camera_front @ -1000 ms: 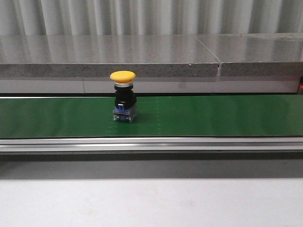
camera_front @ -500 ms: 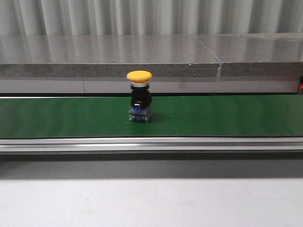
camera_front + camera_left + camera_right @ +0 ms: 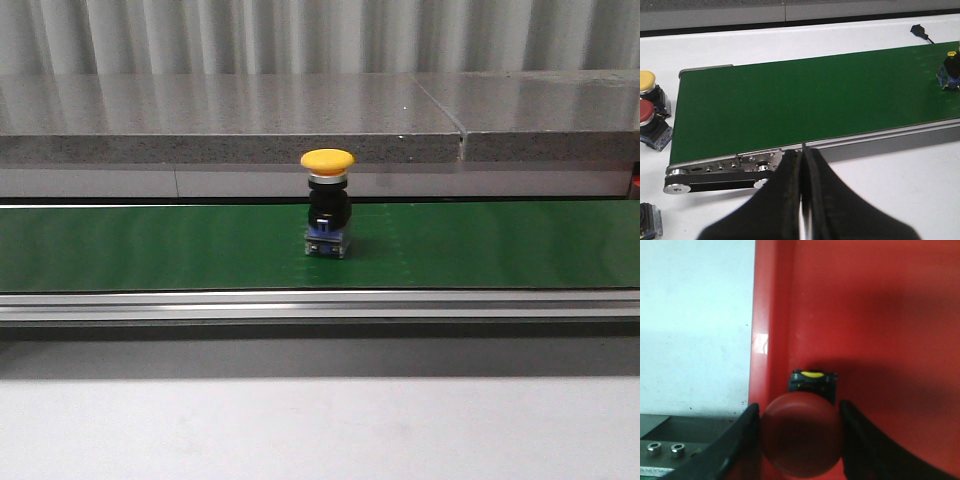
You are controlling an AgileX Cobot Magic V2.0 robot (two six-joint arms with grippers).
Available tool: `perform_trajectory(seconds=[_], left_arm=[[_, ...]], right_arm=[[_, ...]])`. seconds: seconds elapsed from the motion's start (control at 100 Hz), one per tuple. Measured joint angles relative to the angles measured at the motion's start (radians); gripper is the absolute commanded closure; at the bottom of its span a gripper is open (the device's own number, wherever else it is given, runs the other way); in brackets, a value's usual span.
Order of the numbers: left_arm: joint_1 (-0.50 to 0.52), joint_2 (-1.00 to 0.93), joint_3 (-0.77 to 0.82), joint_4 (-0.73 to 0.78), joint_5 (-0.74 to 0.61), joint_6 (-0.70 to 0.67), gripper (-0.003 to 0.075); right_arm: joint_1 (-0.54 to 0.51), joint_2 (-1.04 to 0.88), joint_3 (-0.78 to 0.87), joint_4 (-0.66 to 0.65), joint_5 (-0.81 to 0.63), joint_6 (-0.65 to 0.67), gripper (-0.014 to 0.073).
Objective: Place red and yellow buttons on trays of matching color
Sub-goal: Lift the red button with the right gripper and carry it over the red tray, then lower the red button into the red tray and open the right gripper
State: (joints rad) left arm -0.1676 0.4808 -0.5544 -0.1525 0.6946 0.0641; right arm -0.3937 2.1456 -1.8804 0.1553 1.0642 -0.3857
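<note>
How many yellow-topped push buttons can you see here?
2. One yellow button stands upright on the green belt; another yellow button sits off the belt's end beside a red one. Others may be out of view.

Black, matte tool fingers on both arms

The left tool [image 3: 802, 200] had two broad black fingers [image 3: 777, 200] of dull, slightly grainy finish, flaring wide toward the wrist and narrowing to thin tips. The right tool [image 3: 801, 432] showed two dark fingers [image 3: 737, 445] as curved, tapering blades, tinted faintly red by reflected colour.
</note>
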Motion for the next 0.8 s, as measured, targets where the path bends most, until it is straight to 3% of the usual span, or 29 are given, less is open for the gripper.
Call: perform_trajectory(seconds=[0.29, 0.8], left_arm=[[0.0, 0.0, 0.0, 0.0, 0.0, 0.0, 0.074], [0.0, 0.0, 0.0, 0.0, 0.0, 0.0, 0.074]], right_arm=[[0.0, 0.006, 0.0, 0.008, -0.004, 0.0, 0.0076], [0.0, -0.103, -0.01, 0.047, 0.016, -0.002, 0.0071]])
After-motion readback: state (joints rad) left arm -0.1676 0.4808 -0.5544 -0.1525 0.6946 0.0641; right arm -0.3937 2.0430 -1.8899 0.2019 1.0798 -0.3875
